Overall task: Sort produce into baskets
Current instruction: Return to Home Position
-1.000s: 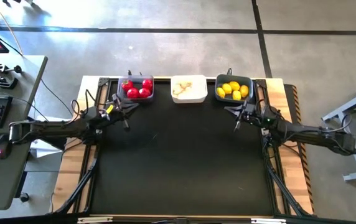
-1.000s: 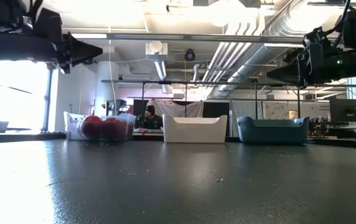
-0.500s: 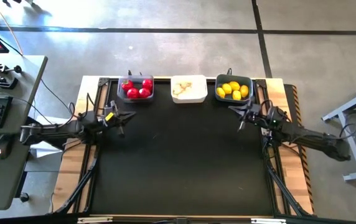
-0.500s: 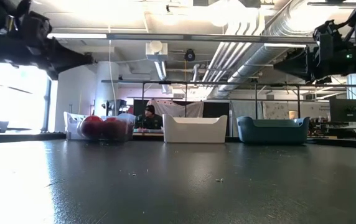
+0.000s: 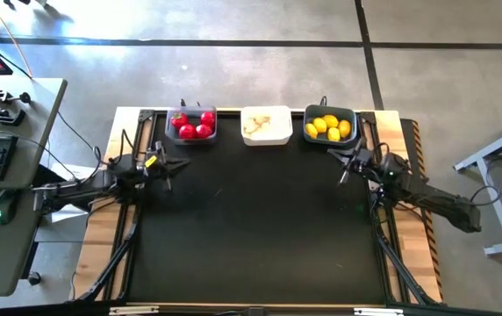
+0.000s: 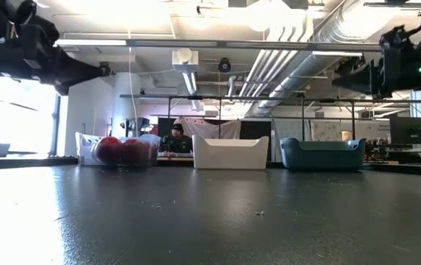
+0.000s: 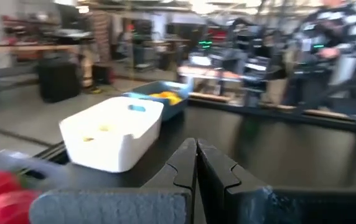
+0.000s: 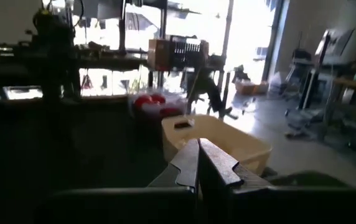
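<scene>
Red tomatoes fill the grey basket at the far left. Whitish garlic lies in the white basket in the middle, and yellow lemons sit in the teal basket at the far right. No piece shows loose on the black bench, so the sorting looks finished. The left arm hangs over the left edge and the right arm over the right. The left jaws and the right jaws are each closed on nothing. By my reading, only parking the arms is left.

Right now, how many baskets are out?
3, in one row: grey plastic tub with red tomatoes left, white plastic tub middle, dark teal plastic tub with yellow lemons right.
</scene>
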Controlling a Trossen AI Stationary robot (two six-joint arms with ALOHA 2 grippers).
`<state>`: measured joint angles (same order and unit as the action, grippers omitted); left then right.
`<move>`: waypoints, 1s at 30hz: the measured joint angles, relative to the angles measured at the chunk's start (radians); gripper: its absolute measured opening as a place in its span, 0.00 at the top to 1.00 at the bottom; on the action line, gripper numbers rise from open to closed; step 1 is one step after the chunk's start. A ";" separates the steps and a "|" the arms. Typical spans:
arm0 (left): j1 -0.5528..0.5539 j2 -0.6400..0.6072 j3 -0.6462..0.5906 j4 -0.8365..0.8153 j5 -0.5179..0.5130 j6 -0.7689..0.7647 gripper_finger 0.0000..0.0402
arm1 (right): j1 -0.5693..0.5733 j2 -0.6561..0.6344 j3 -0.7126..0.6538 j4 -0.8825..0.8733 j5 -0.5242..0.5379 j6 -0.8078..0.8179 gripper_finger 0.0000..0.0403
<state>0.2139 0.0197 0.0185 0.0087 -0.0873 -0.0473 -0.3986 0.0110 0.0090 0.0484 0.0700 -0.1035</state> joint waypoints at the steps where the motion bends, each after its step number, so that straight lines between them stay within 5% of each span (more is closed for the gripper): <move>1: 0.012 0.005 0.000 0.000 -0.015 0.000 1.00 | 0.000 0.003 0.000 -0.023 -0.001 0.027 1.00; 9: 0.042 0.028 0.000 0.001 -0.022 -0.006 1.00 | 0.000 0.020 0.001 -0.028 -0.010 0.208 1.00; 16: 0.041 0.028 0.000 0.003 -0.011 -0.167 1.00 | 0.000 0.021 0.001 -0.029 -0.010 0.209 1.00; 30: 0.041 0.028 0.000 0.003 -0.010 -0.151 1.00 | 0.000 0.021 0.002 -0.031 -0.010 0.209 1.00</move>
<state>0.2550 0.0475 0.0184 0.0116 -0.0975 -0.1978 -0.3985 0.0322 0.0109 0.0178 0.0605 0.1051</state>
